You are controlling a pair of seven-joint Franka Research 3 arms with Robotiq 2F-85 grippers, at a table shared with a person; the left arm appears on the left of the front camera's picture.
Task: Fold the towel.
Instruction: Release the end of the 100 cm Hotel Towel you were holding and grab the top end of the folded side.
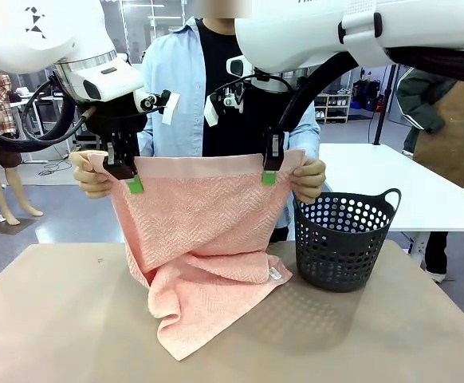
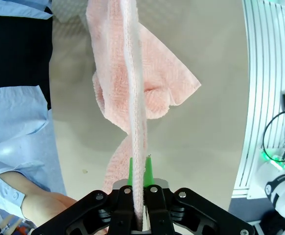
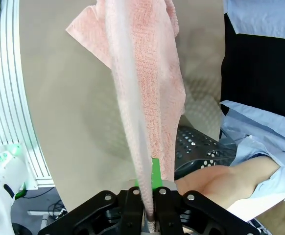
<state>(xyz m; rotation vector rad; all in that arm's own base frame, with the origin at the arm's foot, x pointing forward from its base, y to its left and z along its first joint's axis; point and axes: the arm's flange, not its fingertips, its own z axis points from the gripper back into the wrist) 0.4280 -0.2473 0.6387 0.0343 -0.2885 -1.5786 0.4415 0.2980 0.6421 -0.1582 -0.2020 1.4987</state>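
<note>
The salmon-pink towel hangs spread above the table, its lower part and white tag resting on the tabletop. My left gripper is shut on the towel's top edge near the left corner, and my right gripper is shut on the top edge near the right corner. The person's hands hold both top corners just outside my grippers. In the left wrist view the towel runs edge-on up from my pinching left gripper. Likewise, the right wrist view shows the towel clamped in my right gripper.
A dark perforated basket stands on the table to the right of the towel. The person stands at the far edge in a light blue shirt. A white table lies behind on the right.
</note>
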